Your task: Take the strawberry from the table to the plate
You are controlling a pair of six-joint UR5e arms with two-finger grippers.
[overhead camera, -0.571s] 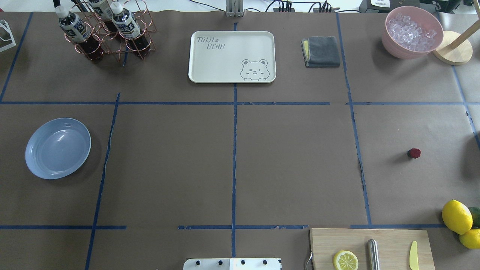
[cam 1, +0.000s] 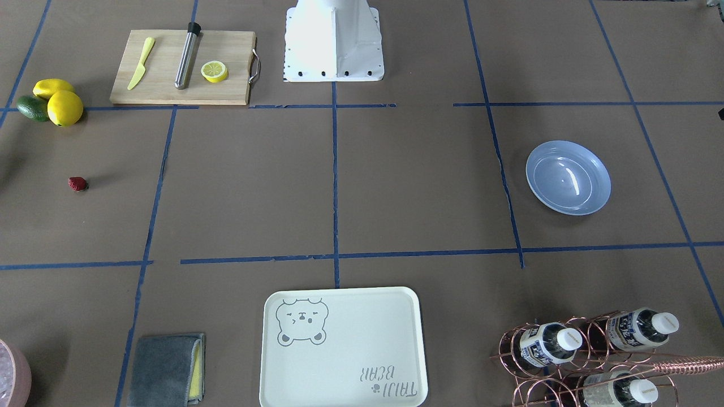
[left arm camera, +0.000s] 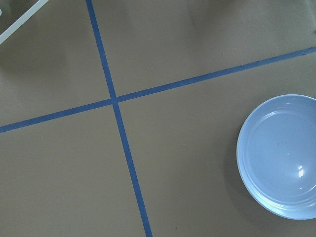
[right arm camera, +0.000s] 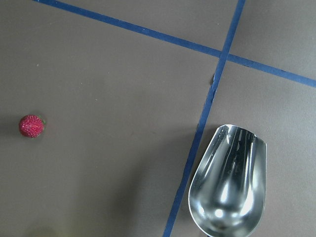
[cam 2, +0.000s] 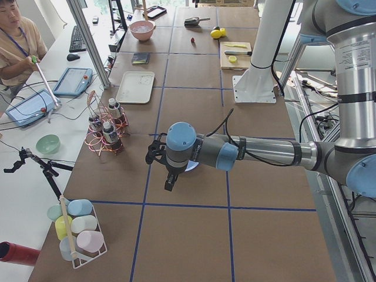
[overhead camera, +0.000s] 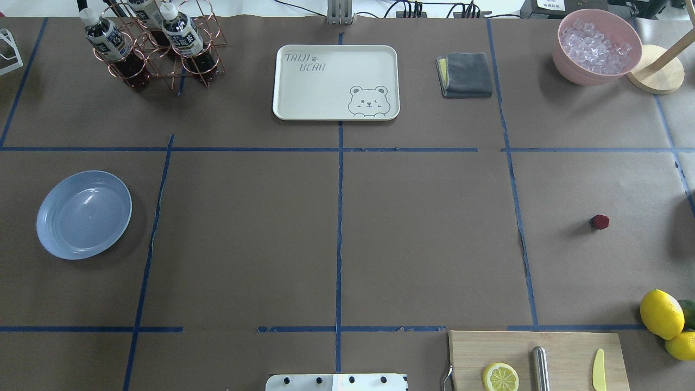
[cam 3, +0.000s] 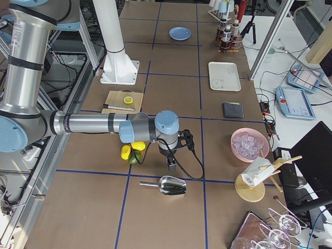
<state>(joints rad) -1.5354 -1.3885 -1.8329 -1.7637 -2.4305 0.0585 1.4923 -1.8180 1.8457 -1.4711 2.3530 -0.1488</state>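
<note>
Sitting on the surface (overhead camera: 423, 244) well apart from the plate (overhead camera: 83, 214), the strawberry (overhead camera: 599, 221) awaits pickup; jaws apart or together, cannot tell.

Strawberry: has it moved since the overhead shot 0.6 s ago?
No. The strawberry lies in the same spot on the table, equally far right of the vertical blue tape line.
</note>
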